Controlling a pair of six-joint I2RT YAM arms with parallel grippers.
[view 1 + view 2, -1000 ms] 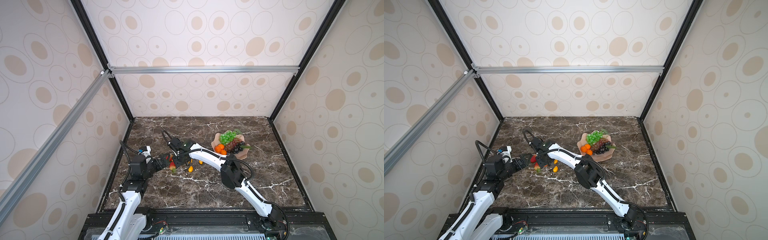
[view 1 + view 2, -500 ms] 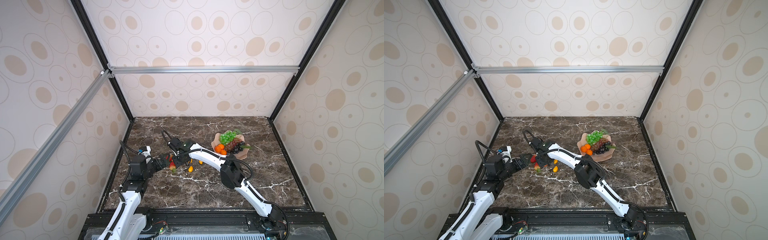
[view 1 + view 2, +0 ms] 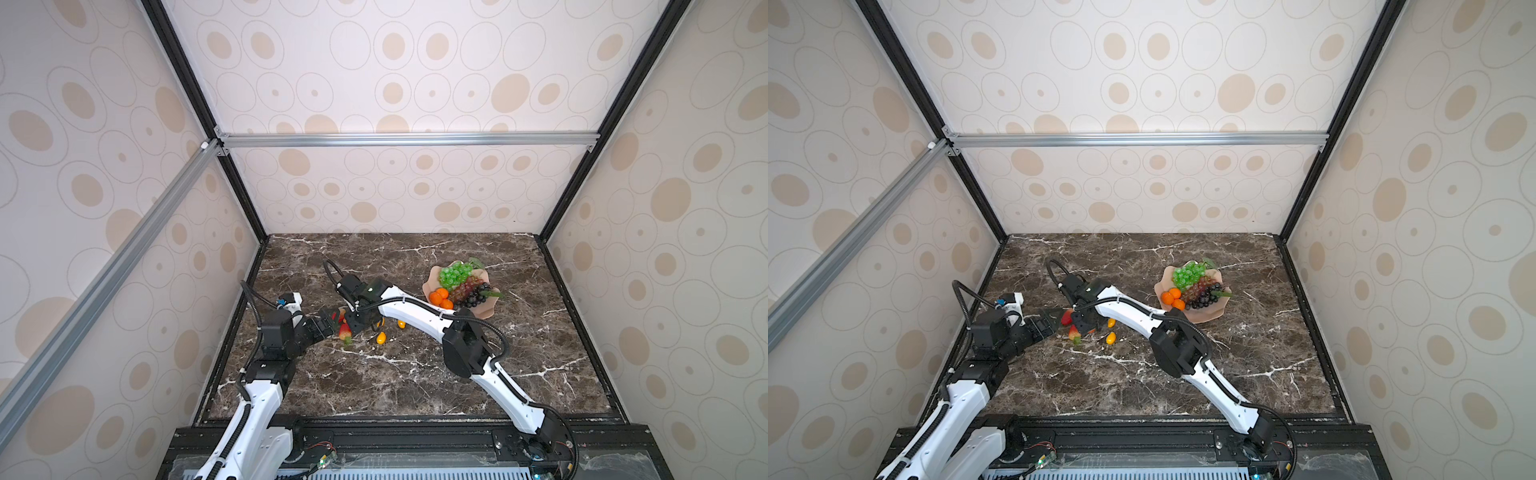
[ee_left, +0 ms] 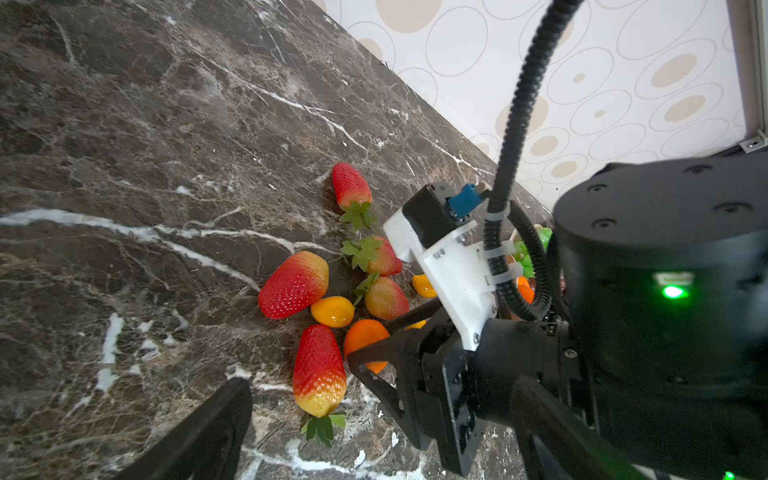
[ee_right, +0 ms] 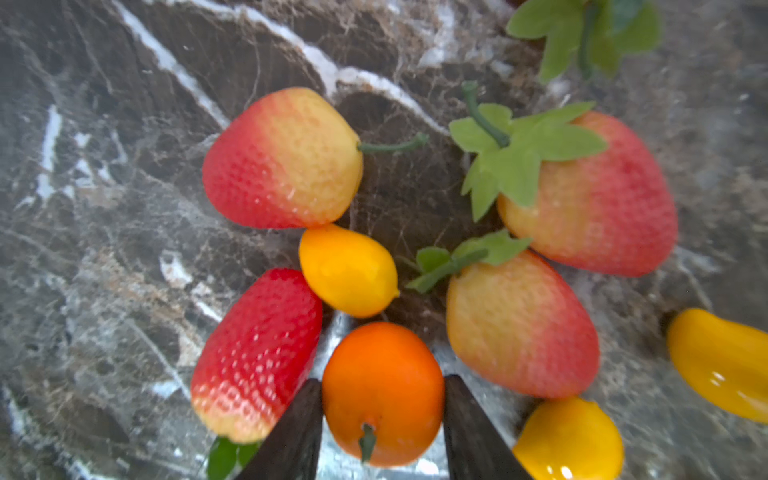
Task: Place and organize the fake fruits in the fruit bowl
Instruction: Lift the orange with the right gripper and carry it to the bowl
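On my table [image 3: 415, 382], the fruit bowl [image 3: 482, 312] sits right of middle, grape bunches [image 3: 456, 275] and tangerines [image 3: 435, 297] inside. Left of it, strawberries [image 4: 294, 284] and kumquats [image 4: 332, 311] lie clustered; one tangerine [image 4: 363, 336] rests there between the fingers of my right hand [image 5: 381, 380].

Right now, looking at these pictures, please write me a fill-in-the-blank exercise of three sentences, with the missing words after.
1. The right gripper has a finger against each side of a round orange ____.
2. The green grape bunch lies in the pale pink ____.
3. The left gripper holds nothing; it is ____.
Missing words: tangerine; fruit bowl; open.
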